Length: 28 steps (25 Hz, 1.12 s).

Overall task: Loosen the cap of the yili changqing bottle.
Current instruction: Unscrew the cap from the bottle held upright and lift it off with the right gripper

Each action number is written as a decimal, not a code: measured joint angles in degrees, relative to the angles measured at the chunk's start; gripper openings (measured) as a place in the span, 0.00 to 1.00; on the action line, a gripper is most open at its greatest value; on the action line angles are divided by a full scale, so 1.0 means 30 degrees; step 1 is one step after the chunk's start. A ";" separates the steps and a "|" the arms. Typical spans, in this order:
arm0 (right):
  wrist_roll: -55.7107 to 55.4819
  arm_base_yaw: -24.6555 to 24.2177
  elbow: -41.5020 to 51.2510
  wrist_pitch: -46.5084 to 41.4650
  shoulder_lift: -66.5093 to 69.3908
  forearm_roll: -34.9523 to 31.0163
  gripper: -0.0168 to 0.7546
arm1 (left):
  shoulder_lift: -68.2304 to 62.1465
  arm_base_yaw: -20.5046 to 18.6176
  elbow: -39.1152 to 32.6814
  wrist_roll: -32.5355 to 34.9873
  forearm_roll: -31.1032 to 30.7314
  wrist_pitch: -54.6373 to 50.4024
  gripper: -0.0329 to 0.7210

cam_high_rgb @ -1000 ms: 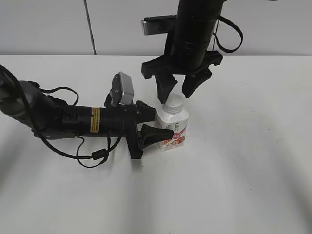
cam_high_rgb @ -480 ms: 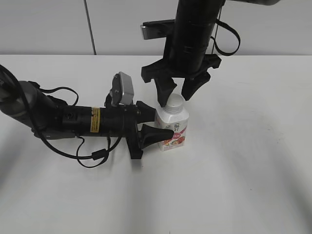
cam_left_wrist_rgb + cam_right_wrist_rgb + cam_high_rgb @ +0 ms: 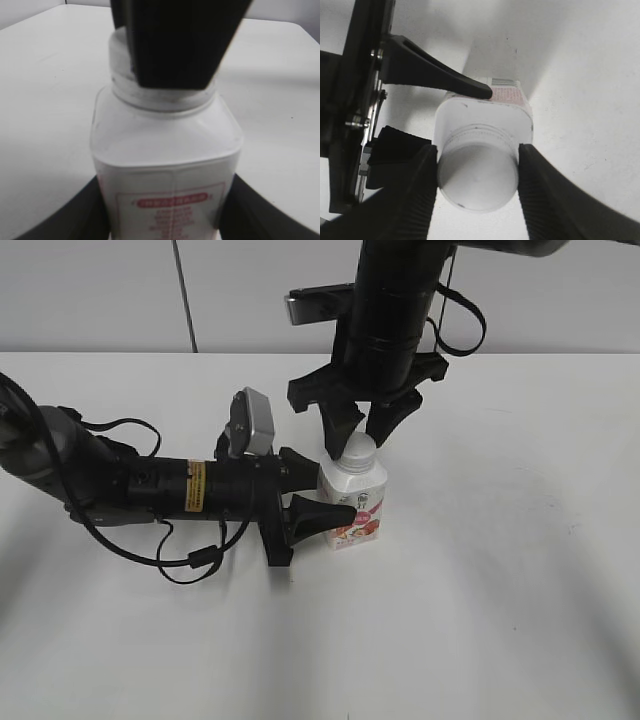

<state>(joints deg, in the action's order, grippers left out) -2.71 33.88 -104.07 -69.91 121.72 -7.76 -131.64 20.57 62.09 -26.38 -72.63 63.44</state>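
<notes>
A small white yili changqing bottle (image 3: 354,497) stands upright near the middle of a white tabletop (image 3: 500,570), caught between two robot arms that divide the work of opening it. The left tool (image 3: 318,492), reaching in low and level from the left, has its two dark fingers closed against opposite sides of the squarish body, one on the near face over the red fruit label and one behind; the left wrist view shows those fingers (image 3: 85,212) flanking the lower body at both edges of the frame, which by all appearances keeps the bottle from spinning or tipping when torque is applied above. The right tool (image 3: 360,425) hangs straight down from an arm descending at the top of the scene, its fingers drawn in narrow on either side of the cap (image 3: 357,448). In the right wrist view the ribbed pads (image 3: 422,172) sit against the left and right flanks of the round white cap (image 3: 476,175), touching or all but touching it, so the grip looks made or very nearly made. The vertical approach lines the wrist's turning axis up with the neck, the sensible posture for unscrewing. The cap is seated square on the neck with no visible gap, suggesting the loosening twist is not yet done. A firm squeeze matters here, since a smooth plastic cap could slip between the pads.
</notes>
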 joint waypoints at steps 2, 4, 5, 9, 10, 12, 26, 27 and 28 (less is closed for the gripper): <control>0.0349 0.0000 -0.0002 -0.0022 0.0000 0.0000 0.53 | 0.0000 0.0000 0.0000 0.0000 0.0000 0.0000 0.54; 0.0596 0.0000 -0.0018 -0.0029 0.0000 0.0000 0.53 | 0.0000 0.0000 0.0000 0.0000 -0.0018 -0.0036 0.54; 0.0747 0.0000 -0.0018 -0.0029 0.0000 0.0000 0.53 | 0.0000 0.0000 0.0000 0.0000 -0.0018 -0.0059 0.54; 0.3088 0.0000 -0.0018 -0.0029 0.0000 0.0000 0.53 | 0.0000 0.0000 0.0000 0.0000 -0.0058 -0.0080 0.54; 0.4453 0.0000 -0.0018 -0.0029 0.0000 0.0000 0.53 | 0.0000 0.0000 0.0000 0.0000 -0.0073 -0.0080 0.54; 0.7392 0.0000 -0.0018 -0.0029 0.0000 -0.0017 0.53 | 0.0000 0.0000 0.0000 0.0000 -0.0073 -0.0080 0.54; 1.8180 0.0000 -0.0170 -0.0095 0.0000 -0.0040 0.52 | 0.0000 0.0000 0.0000 -0.0072 -0.0073 -0.0138 0.53; 1.8204 0.0000 -0.0243 -0.0119 0.0000 -0.0096 0.52 | 0.0000 0.0000 0.0000 -0.0072 -0.0073 -0.0138 0.53; 1.8204 0.0000 -0.0267 -0.0141 0.0000 -0.0183 0.52 | 0.0000 0.0000 0.0000 -0.0072 -0.0073 -0.0138 0.53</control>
<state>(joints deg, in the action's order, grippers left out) 51.91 33.88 -104.87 -70.33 121.72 -8.30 -131.64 20.57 62.09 -26.59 -72.85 63.03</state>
